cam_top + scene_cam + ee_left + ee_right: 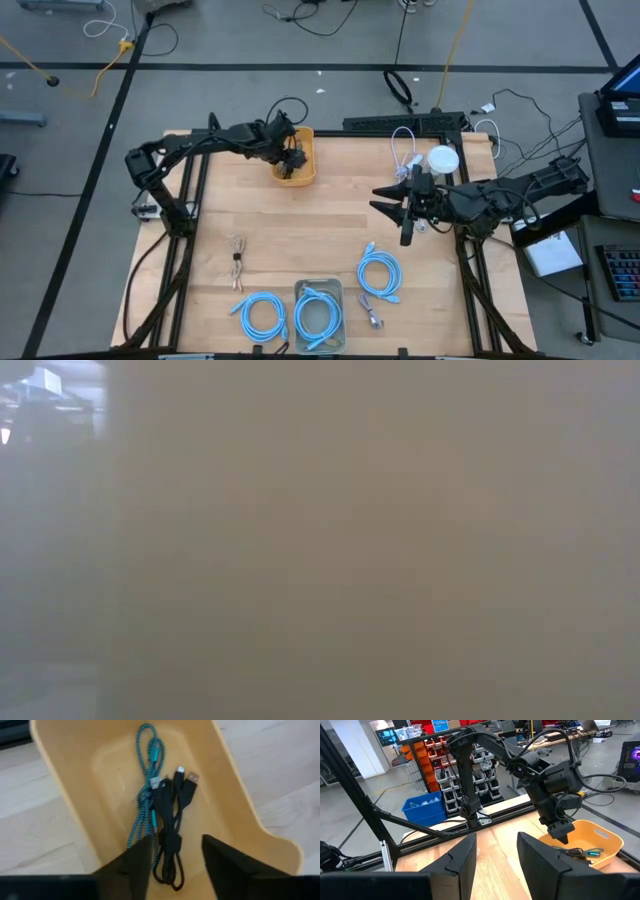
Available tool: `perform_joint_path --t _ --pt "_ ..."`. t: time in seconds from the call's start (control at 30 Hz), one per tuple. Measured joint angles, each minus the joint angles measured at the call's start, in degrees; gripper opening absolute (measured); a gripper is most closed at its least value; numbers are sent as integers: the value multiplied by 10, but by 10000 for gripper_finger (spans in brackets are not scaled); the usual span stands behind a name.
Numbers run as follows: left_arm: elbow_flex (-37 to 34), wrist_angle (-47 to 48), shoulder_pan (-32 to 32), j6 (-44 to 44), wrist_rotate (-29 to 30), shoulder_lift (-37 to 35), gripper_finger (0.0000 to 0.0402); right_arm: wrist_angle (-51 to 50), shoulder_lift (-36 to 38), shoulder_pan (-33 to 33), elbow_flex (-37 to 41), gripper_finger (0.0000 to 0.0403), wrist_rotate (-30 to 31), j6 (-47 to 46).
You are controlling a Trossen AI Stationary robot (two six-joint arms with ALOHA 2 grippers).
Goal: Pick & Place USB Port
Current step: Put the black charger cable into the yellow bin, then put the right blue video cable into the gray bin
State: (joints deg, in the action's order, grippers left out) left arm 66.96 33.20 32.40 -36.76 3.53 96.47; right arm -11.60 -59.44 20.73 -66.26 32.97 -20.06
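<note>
Hovering left gripper (172, 857) over yellow bin (65, 780)

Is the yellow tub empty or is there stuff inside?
Not empty. The yellow plastic tub holds a bundled black USB cable and a teal braided cable, lying side by side on its floor.

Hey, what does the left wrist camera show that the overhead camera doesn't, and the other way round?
Only the left wrist view resolves the contents of the yellow tray: a black USB cable lying against a teal braided cable, with the open left gripper just above them.

Only the high view shows the right gripper, open over the bare table, the blue cable coils near the front edge, and a metal tray holding one coil.

Both show the yellow tray and the left gripper over it.
</note>
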Motion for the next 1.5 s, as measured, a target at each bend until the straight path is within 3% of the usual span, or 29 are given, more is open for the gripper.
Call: perform_joint_path --t 0.23,0.4,0.5,0.7,0.8,0.97,1.13,1.27,1.4,1.5 --pt "0 8 -8 2 -18 -20 293 -49 0 0 0 134 -18 -6" --pt "0 -63 -40 18 -46 -105 305 -300 -9 0 9 134 -56 -75" --pt "1 -120 -65 18 -67 -177 294 -351 -14 0 51 134 -96 -93" --pt "2 -148 -169 11 -78 -266 244 -223 -26 15 182 134 -302 -178" --pt "2 -112 -240 6 -43 -276 221 -172 -38 45 246 134 -346 -252" --pt "2 -33 -344 -18 24 -256 201 -155 -70 92 293 134 -305 -463" --pt "1 -18 -401 -30 51 -222 207 -107 -123 119 296 134 -225 -607" --pt "1 -33 -428 -24 55 -201 211 -25 -196 119 297 134 -242 -685" --pt "1 -35 -449 8 64 -194 211 86 -270 120 294 134 -262 -700" --pt "1 -34 -462 24 90 -195 211 114 -317 120 289 133 -262 -716"
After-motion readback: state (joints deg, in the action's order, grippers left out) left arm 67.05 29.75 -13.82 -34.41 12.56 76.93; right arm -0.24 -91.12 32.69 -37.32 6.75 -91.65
